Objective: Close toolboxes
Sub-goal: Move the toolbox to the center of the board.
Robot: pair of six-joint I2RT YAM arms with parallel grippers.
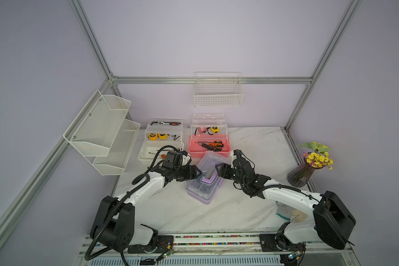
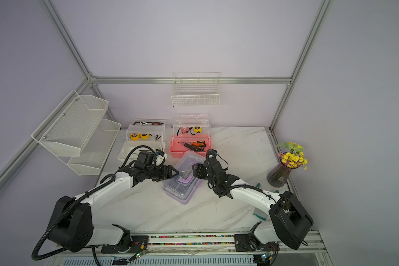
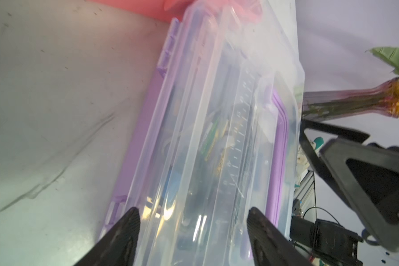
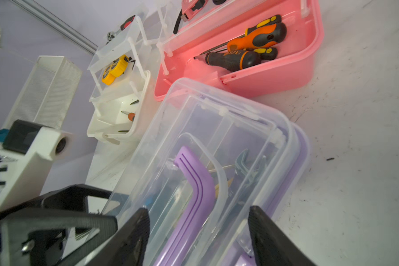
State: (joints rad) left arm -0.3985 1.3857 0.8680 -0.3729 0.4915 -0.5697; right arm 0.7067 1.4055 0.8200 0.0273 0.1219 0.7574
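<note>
Left gripper (image 1: 199,173): black wedge-shaped fingers with ribbed pads are spread apart and nothing is clamped. It is positioned at one long side of the purple toolbox (image 1: 205,186). Contact with the lid cannot be determined.
Right gripper (image 1: 218,169): the jaws are likewise parted and empty. It is positioned over the opposite long side, and the purple handle (image 4: 194,184) is seen between the fingers in the right wrist view.
Purple toolbox: rectangular with rounded corners. An opaque purple base is covered by a clear, glossy lid, which is lowered onto it. The box is set diagonally at mid-table between both grippers, its far corner just beside the pink toolbox (image 1: 207,154).
Purple handle: smooth and grooved, laid in the lid's recess.
Pink toolbox: placed at the back of the table, with the clear lid raised. Screwdrivers (image 1: 213,145) with orange-and-black grips are laid in the base.
White toolbox (image 1: 145,160): placed beside the pink one, with the lid and clear trays raised. Yellow tape measures (image 1: 157,136) are held in one tray and a ratchet (image 1: 165,123) in the top one.
Table (image 1: 240,207): white marble-patterned slab, scuffed with dark marks.
Vase (image 1: 301,176): ribbed dark glass with yellow flowers, at the right edge.
Walls: pale lilac panels framed in aluminium profile.
Wire basket (image 1: 218,92): white grid, hung on the back wall.
Mesh rack (image 1: 104,129): white, two tiers, fixed to the left wall.
</note>
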